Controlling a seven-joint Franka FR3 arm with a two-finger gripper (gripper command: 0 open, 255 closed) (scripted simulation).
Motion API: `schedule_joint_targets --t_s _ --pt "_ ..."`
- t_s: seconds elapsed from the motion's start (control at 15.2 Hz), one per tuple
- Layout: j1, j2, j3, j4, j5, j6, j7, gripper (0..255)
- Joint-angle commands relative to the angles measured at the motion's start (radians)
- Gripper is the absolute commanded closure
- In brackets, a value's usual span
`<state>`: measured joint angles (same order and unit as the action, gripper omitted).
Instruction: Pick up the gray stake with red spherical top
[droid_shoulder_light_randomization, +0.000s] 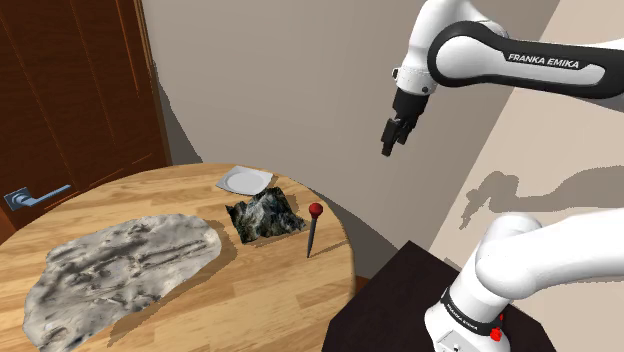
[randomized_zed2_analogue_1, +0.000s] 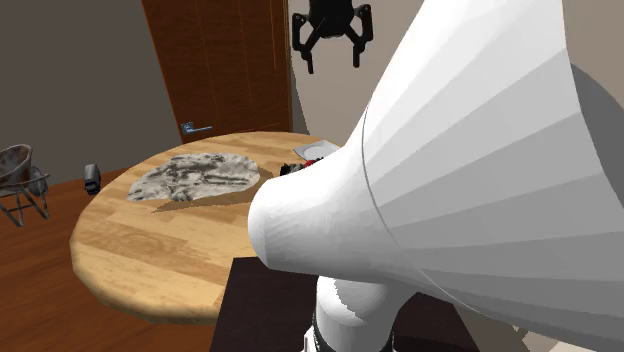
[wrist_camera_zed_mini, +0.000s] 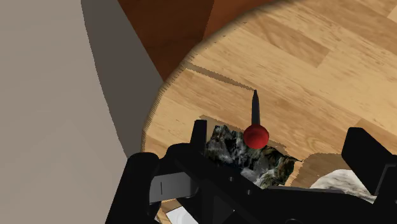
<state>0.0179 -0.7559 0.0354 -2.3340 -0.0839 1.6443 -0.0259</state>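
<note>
The stake (droid_shoulder_light_randomization: 312, 236) stands upright on the round wooden table (droid_shoulder_light_randomization: 190, 310) near its edge, with a dark grey shaft and a red ball on top. My black gripper (droid_shoulder_light_randomization: 389, 146) hangs high above the table, off to the shoulder view's right of the stake, and holds nothing. In the second exterior view the gripper (randomized_zed2_analogue_1: 332, 62) is open, its fingers (randomized_zed2_analogue_1: 306, 52) spread wide. In the wrist view the stake (wrist_camera_zed_mini: 255, 130) lies ahead of the gripper (wrist_camera_zed_mini: 277, 130), between the fingers and closer to one of them, far below.
A dark mottled square slab (droid_shoulder_light_randomization: 263, 217) lies just beside the stake. Behind it sits a white plate (droid_shoulder_light_randomization: 244, 180), and a large flat grey rocky slab (droid_shoulder_light_randomization: 120, 265) covers the table's left part. A brown door with a handle (droid_shoulder_light_randomization: 35, 195) stands beyond. A chair is on the floor.
</note>
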Motion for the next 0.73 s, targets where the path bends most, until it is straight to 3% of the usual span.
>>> schedule_joint_targets --t_s 0.0,0.66 --pt "0.000 0.000 0.000 0.000 0.000 0.000 0.000 0" --pt "0.003 0.303 -0.017 -0.030 0.022 0.275 -0.002 0"
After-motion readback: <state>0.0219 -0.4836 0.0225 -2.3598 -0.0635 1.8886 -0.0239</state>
